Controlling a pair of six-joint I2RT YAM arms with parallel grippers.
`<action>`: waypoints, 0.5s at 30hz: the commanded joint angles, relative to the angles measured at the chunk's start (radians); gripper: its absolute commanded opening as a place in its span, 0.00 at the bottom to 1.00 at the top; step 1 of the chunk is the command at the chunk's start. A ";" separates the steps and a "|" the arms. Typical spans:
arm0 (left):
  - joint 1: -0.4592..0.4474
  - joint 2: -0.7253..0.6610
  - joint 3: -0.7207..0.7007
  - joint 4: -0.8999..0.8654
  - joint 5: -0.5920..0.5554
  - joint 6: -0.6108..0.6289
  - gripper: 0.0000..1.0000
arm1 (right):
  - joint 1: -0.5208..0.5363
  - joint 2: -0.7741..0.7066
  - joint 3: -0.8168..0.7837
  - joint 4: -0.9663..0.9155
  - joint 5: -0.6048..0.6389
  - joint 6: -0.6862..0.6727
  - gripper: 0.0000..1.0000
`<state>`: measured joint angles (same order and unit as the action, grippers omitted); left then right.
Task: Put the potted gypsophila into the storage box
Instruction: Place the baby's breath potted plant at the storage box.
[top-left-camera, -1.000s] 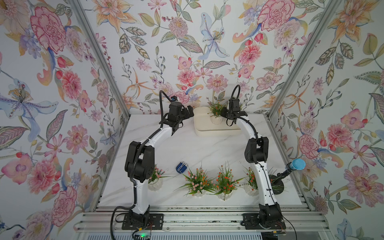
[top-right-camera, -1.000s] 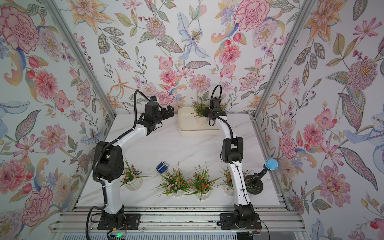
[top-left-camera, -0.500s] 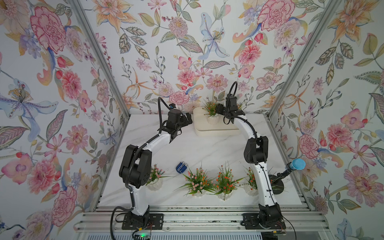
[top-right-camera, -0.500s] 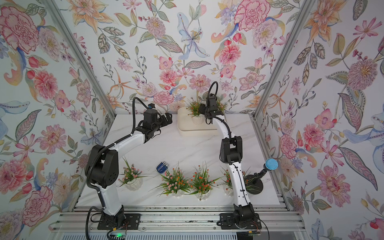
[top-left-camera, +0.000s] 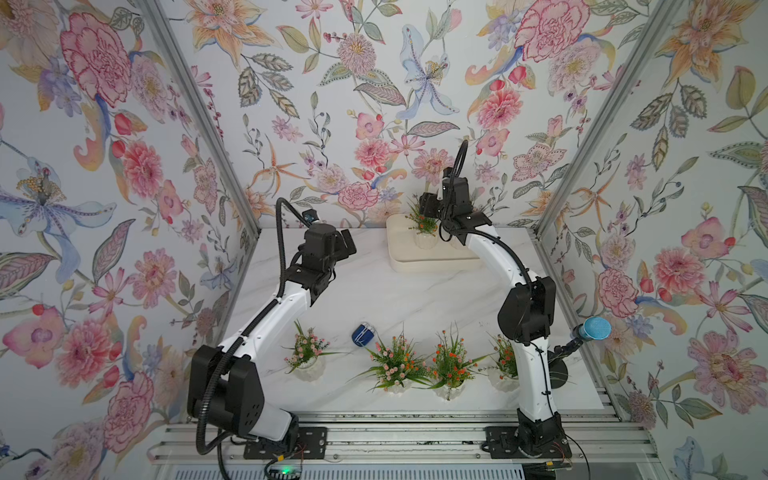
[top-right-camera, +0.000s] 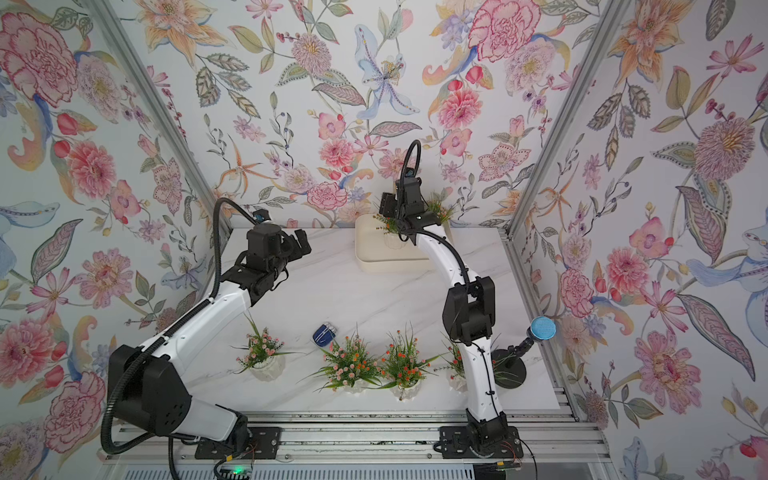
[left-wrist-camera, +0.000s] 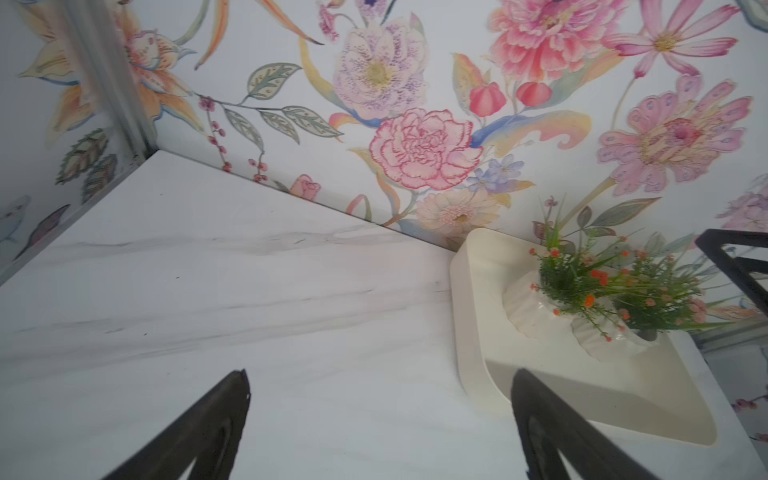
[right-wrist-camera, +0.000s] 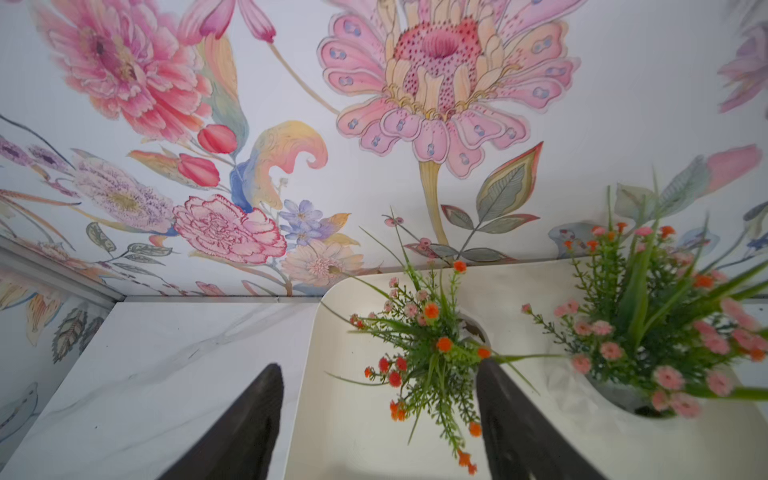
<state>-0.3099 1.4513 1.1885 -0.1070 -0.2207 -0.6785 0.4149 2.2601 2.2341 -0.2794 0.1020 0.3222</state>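
**A:** What is standing nearest the arm bases?

**B:** Four potted gypsophila (top-left-camera: 395, 368) are standing in a row along the table's (top-left-camera: 374, 291) front edge, well apart from the storage box (top-left-camera: 432, 259). The end pot (top-left-camera: 504, 361) is partly hiding behind the right arm.

**A:** Is anything lying between that row and the box?

**B:** A small blue gadget (top-left-camera: 364, 333) is lying there, just beside the row and far from the box.

**A:** Where is the left gripper hovering?

**B:** The left gripper (left-wrist-camera: 380, 372) is hovering over bare table beside the box's short end, near it but not touching. Its fingers (left-wrist-camera: 216, 424) are standing wide apart, holding nothing.

**A:** And the right gripper?

**B:** The right gripper (right-wrist-camera: 379, 365) is hanging above the box, over its far half. Its fingers (right-wrist-camera: 511, 415) are standing apart and gripping nothing. Sprigs of the orange-flowered pot (right-wrist-camera: 432, 353) are poking up beside one finger, and I cannot tell whether they are touching.

**A:** So what is sitting inside the box?

**B:** Two pots are sitting upright inside it, side by side against its far rim, next to the wallpaper (top-left-camera: 374, 124). One is that orange-flowered pot, and the pink-flowered pot (right-wrist-camera: 648, 332) is standing next to it.
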 joint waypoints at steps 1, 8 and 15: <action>0.082 -0.099 -0.110 -0.097 -0.033 -0.068 1.00 | 0.070 -0.045 -0.045 -0.044 0.004 -0.078 0.73; 0.264 -0.301 -0.262 -0.267 0.010 -0.129 1.00 | 0.215 -0.060 -0.050 -0.189 -0.104 -0.131 0.73; 0.379 -0.408 -0.364 -0.410 0.098 -0.126 1.00 | 0.391 -0.051 -0.061 -0.344 -0.095 -0.160 0.73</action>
<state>0.0437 1.0668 0.8665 -0.4068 -0.1764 -0.7948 0.7654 2.2494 2.1834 -0.5205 0.0147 0.1959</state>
